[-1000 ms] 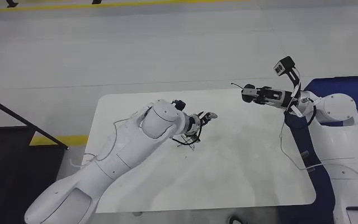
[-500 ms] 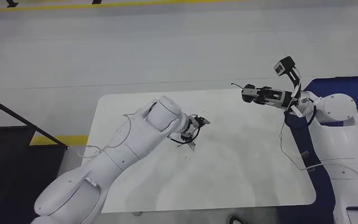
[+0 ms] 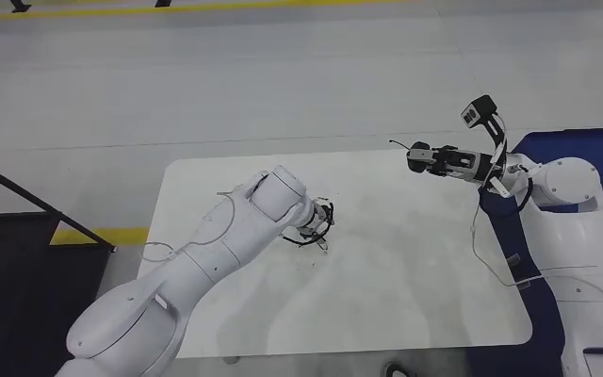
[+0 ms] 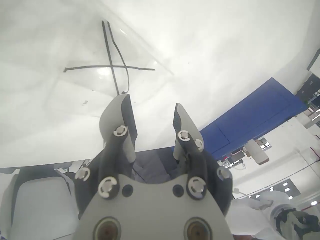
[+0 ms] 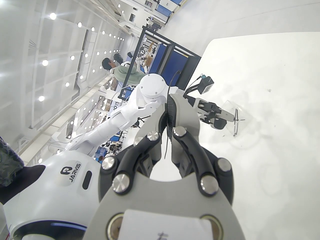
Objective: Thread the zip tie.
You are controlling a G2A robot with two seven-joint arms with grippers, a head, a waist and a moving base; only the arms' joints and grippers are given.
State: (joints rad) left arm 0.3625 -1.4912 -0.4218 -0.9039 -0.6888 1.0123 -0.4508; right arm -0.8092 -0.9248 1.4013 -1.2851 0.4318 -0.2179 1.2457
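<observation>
Zip tie (image 5: 165,146) pinched in right tool (image 5: 168,103); left tool (image 4: 152,101), jaws apart, now nearer the loose ties (image 4: 110,68) than before.

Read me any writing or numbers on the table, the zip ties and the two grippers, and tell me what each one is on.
No text on the table.
No text on the loose zip ties lying on it.
No text on the held zip tie in the right gripper.
The white label on the right gripper's base has a dark mark, cut off at the picture's edge and unreadable.
No text on the left gripper.
</observation>
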